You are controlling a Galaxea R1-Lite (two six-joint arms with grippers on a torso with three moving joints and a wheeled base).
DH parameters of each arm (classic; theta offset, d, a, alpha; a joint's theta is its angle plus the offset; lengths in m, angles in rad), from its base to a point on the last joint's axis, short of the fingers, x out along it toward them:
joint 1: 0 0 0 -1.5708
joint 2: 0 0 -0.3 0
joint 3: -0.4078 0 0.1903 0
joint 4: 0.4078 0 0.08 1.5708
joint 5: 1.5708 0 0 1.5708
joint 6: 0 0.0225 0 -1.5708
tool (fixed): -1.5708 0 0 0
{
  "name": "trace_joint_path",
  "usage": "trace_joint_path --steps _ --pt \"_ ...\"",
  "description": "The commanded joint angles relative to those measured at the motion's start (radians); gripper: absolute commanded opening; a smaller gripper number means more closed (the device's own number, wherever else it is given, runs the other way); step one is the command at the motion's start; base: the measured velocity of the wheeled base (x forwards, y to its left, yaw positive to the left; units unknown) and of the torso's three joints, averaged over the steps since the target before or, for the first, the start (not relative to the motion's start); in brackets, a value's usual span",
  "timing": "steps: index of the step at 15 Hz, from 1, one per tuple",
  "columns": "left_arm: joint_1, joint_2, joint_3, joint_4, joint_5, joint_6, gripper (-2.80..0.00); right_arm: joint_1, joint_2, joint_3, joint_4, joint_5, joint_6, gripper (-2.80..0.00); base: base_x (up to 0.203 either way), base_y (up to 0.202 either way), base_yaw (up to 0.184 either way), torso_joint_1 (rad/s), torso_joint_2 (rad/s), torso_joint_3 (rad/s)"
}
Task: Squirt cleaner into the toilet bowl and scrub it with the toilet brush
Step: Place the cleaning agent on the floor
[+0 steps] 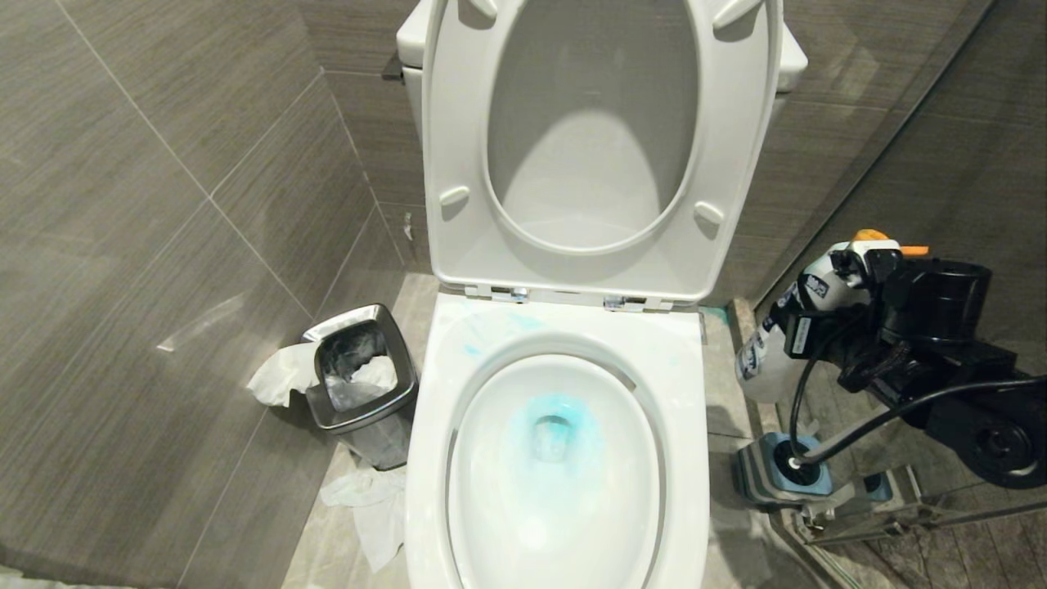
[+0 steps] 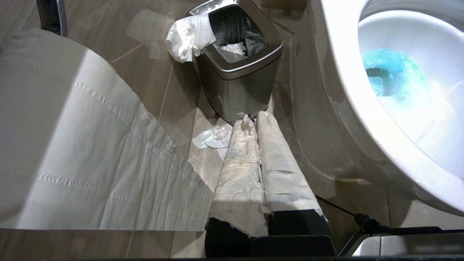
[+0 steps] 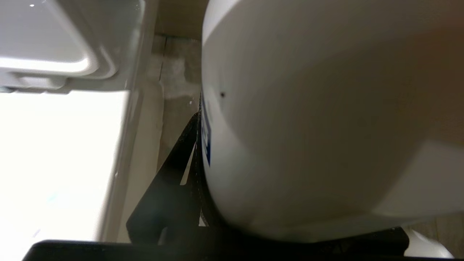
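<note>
The toilet bowl (image 1: 491, 458) stands in the middle of the head view with its seat and lid (image 1: 458, 123) raised. Blue liquid pools round the drain (image 1: 556, 425) and smears the back rim. To the right of the toilet, above the floor, my right gripper (image 1: 818, 327) is shut on the white cleaner (image 1: 765, 360), which tilts with its base down and toward the bowl. The cleaner (image 3: 308, 127) fills the right wrist view, with one black finger (image 3: 174, 174) against its side. Below it a blue-grey holder (image 1: 777, 483) shows the toilet brush's small white handle end (image 1: 793, 464). My left gripper (image 2: 253, 116) hangs shut, its fingers wrapped in white, low beside the bowl (image 2: 337, 72).
A steel waste bin (image 1: 360, 372) with paper hanging over its edge stands left of the toilet, and crumpled paper (image 1: 368, 499) lies on the floor in front of it. A broad white paper sheet (image 2: 90, 152) hangs close to my left wrist. Tiled walls close in on both sides.
</note>
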Motion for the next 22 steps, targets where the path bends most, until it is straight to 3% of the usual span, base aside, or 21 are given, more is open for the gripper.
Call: trace_joint_path --steps 1,3,5,7,13,18,22 --pt "0.0 0.0 0.0 0.0 0.0 0.0 -2.8 -0.014 0.216 -0.017 -0.254 0.007 -0.043 -2.8 0.0 0.0 0.0 0.0 0.0 0.0" --pt "0.0 0.0 0.0 0.001 0.0 -0.001 -2.8 -0.036 0.343 -0.021 -0.45 0.083 -0.115 -2.8 0.0 0.0 0.0 0.0 0.0 0.0" --pt "0.0 0.0 0.0 0.0 -0.001 0.0 -2.8 -0.055 0.425 -0.039 -0.526 0.171 -0.156 -2.8 0.0 0.0 0.0 0.0 0.0 0.0" --pt "0.0 0.0 0.0 0.0 0.0 0.0 -2.8 -0.059 0.504 -0.114 -0.569 0.189 -0.164 -2.8 0.0 0.0 0.0 0.0 0.0 0.0" --pt "0.0 0.0 0.0 0.001 0.0 0.0 -2.8 -0.061 0.689 -0.323 -0.595 0.225 -0.165 -2.8 0.0 0.0 0.0 0.0 0.0 0.0" --pt "0.0 0.0 0.0 0.0 0.0 0.0 -2.8 -0.061 0.717 -0.362 -0.595 0.233 -0.137 -2.8 0.0 0.0 0.0 0.0 0.0 0.0" --pt "0.0 0.0 0.0 0.001 -0.001 0.0 -2.8 -0.083 0.687 -0.371 -0.588 0.332 -0.098 -2.8 0.0 0.0 0.0 0.0 0.0 0.0"
